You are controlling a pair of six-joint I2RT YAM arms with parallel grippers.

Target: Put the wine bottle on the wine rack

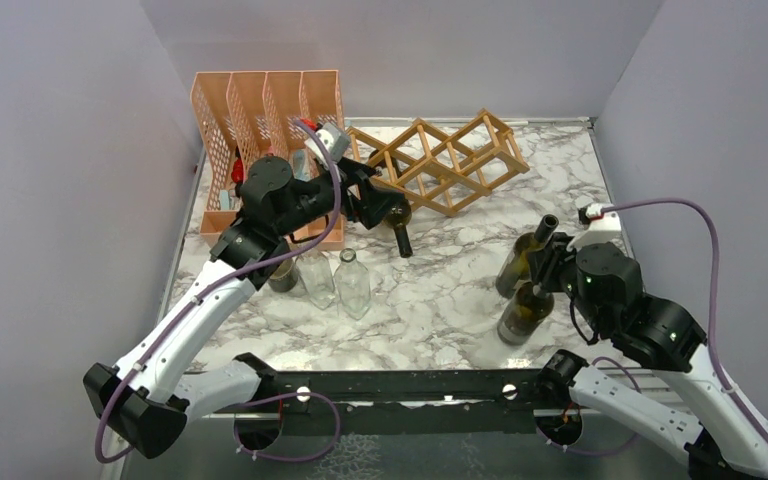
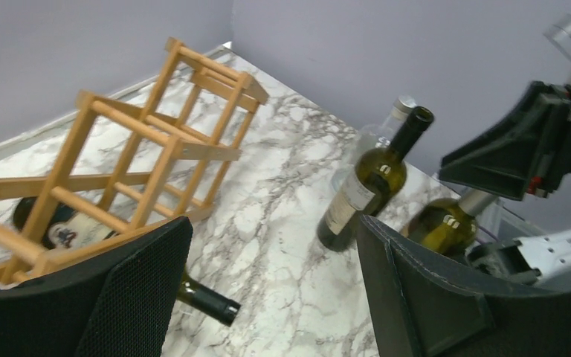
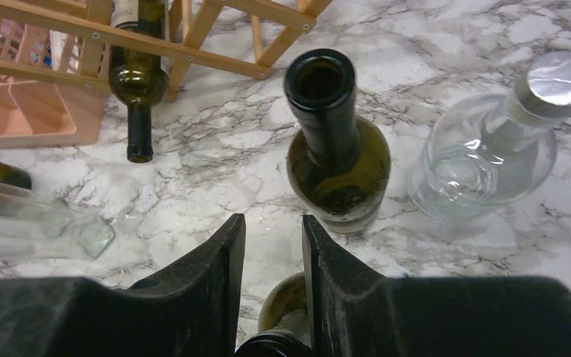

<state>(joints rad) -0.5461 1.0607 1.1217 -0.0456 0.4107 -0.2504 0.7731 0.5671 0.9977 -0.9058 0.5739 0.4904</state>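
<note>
Wine bottle (image 1: 397, 224) appears seated in wine rack (image 1: 450, 160), just under your released left gripper (image 2: 271, 230). Right gripper (image 3: 273, 223) clench: on a bottle's neck. Left: withdraw.

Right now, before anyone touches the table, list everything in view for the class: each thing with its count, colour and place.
wine rack: one, light-brown wood, back centre.
wine bottle: one, dark green, lying in the rack, neck sticking out.
green bottles: two, standing, right side.
dark bottle: one, by the left arm, partly hidden.
clear bottles: two, left of centre.
silver-capped bottle: one, clear, beside the green bottles.
file organiser: one, orange, back left.
table: one, white-grey marble.
left gripper: open, at the rack.
right gripper: fingers narrowly apart, at the nearer green bottle's neck.
</note>
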